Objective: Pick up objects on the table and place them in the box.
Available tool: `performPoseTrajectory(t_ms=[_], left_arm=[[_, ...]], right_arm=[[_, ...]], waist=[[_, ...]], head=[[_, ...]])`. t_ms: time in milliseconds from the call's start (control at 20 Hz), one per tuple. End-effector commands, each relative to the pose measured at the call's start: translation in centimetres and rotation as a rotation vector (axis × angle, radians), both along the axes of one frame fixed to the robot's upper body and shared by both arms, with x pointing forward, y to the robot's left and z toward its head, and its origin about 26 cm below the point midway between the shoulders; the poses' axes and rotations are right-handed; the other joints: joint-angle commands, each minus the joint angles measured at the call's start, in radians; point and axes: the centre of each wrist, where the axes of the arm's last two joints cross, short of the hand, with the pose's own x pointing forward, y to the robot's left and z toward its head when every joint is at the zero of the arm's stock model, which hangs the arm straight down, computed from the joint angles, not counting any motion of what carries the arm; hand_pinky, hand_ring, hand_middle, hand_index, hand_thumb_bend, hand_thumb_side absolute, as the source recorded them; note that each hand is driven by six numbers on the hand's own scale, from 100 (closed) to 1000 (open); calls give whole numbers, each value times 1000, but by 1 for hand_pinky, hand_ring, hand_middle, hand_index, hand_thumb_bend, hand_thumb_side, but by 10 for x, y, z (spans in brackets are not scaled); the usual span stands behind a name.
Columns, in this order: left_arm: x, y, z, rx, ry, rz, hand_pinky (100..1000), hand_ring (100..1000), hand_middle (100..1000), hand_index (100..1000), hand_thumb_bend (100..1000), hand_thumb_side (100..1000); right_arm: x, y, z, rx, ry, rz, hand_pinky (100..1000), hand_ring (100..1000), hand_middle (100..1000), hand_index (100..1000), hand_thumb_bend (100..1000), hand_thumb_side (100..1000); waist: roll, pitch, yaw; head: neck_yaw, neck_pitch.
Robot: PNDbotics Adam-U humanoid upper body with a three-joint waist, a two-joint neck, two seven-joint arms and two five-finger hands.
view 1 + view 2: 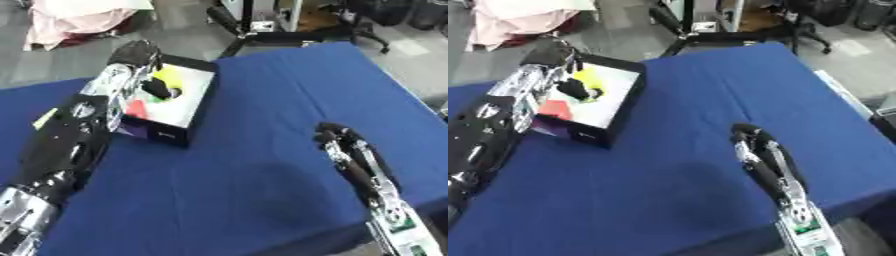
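A black box with a white inside stands on the blue table at the far left. My left hand holds a yellow thing over it. In it lie a small green thing and a red thing, with a dark shape among them. My left hand hangs over the box's far left corner, the arm running along the box's left side. Whether the dark shape belongs to the hand or is an object is unclear. My right hand hovers above the cloth at the right, relaxed and holding nothing.
A yellow slip lies on the table left of my left arm. Beyond the table's far edge are grey floor, a black chair base and a heap of pink and white cloth. The table's right edge is close to my right arm.
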Motion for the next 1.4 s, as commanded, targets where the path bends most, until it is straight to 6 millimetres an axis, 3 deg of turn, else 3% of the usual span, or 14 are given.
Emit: performPoseTrajectory(t_ms=[50,150,200,250,550,750,900,1000,1400], left_arm=[[4,11,20,6,-35,-24,741,666,724,851,915,602],[3,20,33,16,-35,-48,774,720,783,883,923,632],[3,26,42,24,-29,-60,782,731,793,886,785,650],[2,33,53,30,-32,-71,784,735,796,887,919,635],[-25,86,128,38,-93,-85,786,708,759,870,847,604],[-44,132,148,59,-31,-9,792,720,773,881,833,585],[-48,162,138,58,58,87,794,725,779,880,826,564],[-45,180,120,56,143,160,792,724,780,879,817,541],[-39,220,45,0,303,358,768,689,746,860,823,518]], right_arm=[[3,0,6,0,-23,2,796,774,758,801,100,605],[3,-2,6,-1,-22,-3,796,774,758,801,100,606],[2,-2,5,-2,-21,-6,796,774,758,801,100,596],[2,-3,5,-4,-19,-8,796,774,758,801,100,607],[1,-7,3,-13,-14,-23,796,774,758,801,100,608],[0,-10,2,-21,-10,-29,796,774,758,801,100,609],[0,-11,2,-24,-10,-34,796,774,758,801,100,609],[0,-11,2,-24,-10,-33,796,774,758,801,100,609],[0,-11,2,-20,-11,-37,796,774,758,801,100,610]], waist=[[-11,-14,4],[-10,-16,9],[-9,-16,12],[-8,-17,16],[-1,-21,40],[5,-21,50],[6,-21,54],[5,-21,55],[0,-18,59]], head=[[0,-2],[-4,-2],[-5,-2],[-4,-2],[-9,-2],[-16,-2],[-20,-2],[-18,-2],[-21,-2]])
